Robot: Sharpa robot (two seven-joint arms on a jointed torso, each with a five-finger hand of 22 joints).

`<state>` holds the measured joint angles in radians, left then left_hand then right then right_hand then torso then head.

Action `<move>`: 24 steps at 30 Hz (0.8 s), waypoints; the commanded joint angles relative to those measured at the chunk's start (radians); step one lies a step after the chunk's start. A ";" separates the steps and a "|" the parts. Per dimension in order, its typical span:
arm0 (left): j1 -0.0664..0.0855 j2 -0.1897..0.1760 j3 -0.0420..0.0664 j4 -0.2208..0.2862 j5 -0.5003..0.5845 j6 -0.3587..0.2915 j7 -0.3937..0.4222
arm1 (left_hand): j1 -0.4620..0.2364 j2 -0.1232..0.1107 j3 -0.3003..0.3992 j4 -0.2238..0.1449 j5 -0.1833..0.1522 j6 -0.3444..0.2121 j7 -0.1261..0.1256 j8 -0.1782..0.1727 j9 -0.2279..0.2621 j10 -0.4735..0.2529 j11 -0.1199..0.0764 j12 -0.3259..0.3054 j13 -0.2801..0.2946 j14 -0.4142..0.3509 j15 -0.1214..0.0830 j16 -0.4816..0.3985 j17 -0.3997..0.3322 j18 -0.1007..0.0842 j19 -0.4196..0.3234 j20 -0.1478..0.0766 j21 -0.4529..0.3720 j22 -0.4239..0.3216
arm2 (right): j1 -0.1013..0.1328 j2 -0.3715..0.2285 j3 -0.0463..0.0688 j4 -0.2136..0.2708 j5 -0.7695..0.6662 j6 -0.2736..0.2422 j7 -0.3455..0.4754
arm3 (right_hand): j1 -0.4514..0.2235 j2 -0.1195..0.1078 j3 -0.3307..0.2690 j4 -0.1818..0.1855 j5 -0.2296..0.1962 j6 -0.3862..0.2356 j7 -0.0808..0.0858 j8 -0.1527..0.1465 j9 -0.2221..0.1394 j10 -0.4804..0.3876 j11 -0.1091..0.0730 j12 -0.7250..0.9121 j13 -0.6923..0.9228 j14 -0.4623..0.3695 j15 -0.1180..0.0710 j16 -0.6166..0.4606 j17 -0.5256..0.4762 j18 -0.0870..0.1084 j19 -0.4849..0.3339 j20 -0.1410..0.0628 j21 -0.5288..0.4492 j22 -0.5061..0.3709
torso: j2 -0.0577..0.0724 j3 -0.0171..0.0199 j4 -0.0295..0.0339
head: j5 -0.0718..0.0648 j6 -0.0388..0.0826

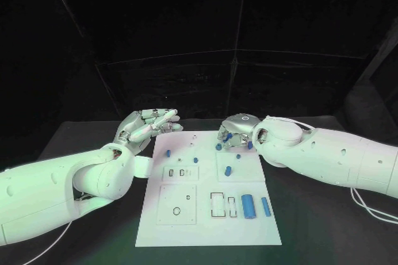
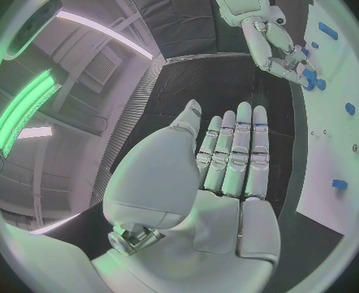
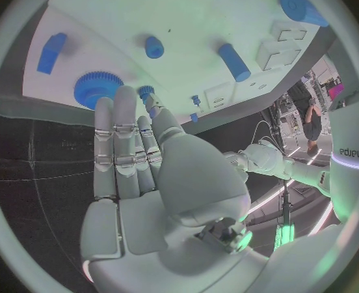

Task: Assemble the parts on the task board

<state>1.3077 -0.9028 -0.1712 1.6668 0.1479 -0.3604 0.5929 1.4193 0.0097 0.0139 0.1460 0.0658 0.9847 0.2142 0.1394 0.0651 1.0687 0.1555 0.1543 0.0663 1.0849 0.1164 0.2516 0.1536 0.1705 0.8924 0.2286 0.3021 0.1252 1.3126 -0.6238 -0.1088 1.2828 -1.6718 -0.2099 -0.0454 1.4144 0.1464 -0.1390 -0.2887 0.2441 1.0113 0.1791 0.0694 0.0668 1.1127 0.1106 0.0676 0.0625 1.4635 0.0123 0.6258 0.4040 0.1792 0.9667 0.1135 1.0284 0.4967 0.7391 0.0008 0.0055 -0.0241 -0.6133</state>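
The white task board [image 1: 207, 225] lies in the middle of the picture, with small blue parts [image 1: 247, 206] on it. At its upper right edge, the right hand [image 1: 234, 131] reaches down over a blue gear [image 3: 97, 88], fingers straight and holding nothing yet. I think picking it up comes next. The left hand [image 1: 149, 125] waits at the upper left, fingers flat and empty.

A black surface [image 1: 315, 230] is lying under everything, stretching out dark and matte to both sides. A thin white cable [image 1: 369, 207] is trailing across it at the right edge, looping down toward the near corner. Behind, a black backdrop [image 1: 207, 52] is hanging, its panels meeting at pale seams. Up above in the left wrist view, a long ceiling light [image 2: 106, 32] is glowing.
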 commanded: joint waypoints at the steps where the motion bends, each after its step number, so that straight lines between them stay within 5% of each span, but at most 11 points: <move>1: 0.002 0.002 0.001 -0.001 -0.009 0.024 0.000 | -0.007 0.003 0.000 -0.004 -0.003 0.006 0.001 -0.006 -0.001 0.006 0.003 -0.003 -0.001 0.008 -0.001 -0.006 0.002 0.013 0.007 0.002 -0.006 -0.001 | 0.003 0.008 0.001 -0.007 -0.024 0.020 -0.007 | -0.009 0.003 0.011 -0.001 0.003 -0.011 0.001 -0.003 0.000 -0.010 -0.001 -0.004 0.001 0.022 0.000 0.029 0.019 0.000 0.017 0.005 0.028 0.037 | 0.006 -0.0001 0.0014 | -0.001 0.000; 24: 0.004 0.001 0.001 -0.001 -0.009 0.031 -0.008 | -0.008 0.003 -0.001 -0.005 -0.003 0.006 0.001 -0.009 -0.001 0.006 0.004 -0.007 0.000 0.008 0.000 -0.009 0.002 0.013 0.008 0.002 -0.007 -0.002 | 0.003 0.043 0.001 -0.036 -0.016 0.063 0.012 | -0.024 0.018 0.047 -0.001 0.001 -0.005 0.000 -0.002 0.000 0.002 -0.002 -0.003 0.001 0.012 0.003 0.254 0.220 -0.030 0.111 0.009 0.166 0.241 | 0.018 -0.0005 0.0009 | 0.004 -0.011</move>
<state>1.3092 -0.9017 -0.1711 1.6642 0.1470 -0.3455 0.5831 1.4193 0.0096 0.0139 0.1460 0.0658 0.9846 0.2142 0.1358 0.0653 1.0686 0.1555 0.1506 0.0665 1.0849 0.1164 0.2477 0.1542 0.1702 0.8923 0.2287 0.2983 0.1237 1.3129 -0.5827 -0.1086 1.2476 -1.6861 -0.1756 -0.0412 1.4000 0.1608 -0.0994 -0.2896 0.2441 1.0076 0.1828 0.0695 0.0669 1.1092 0.1070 0.0677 0.0623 1.4634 0.0123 0.8773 0.6214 0.1625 1.0709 0.1213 1.1899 0.7361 0.7537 0.0002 0.0073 -0.0212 -0.6246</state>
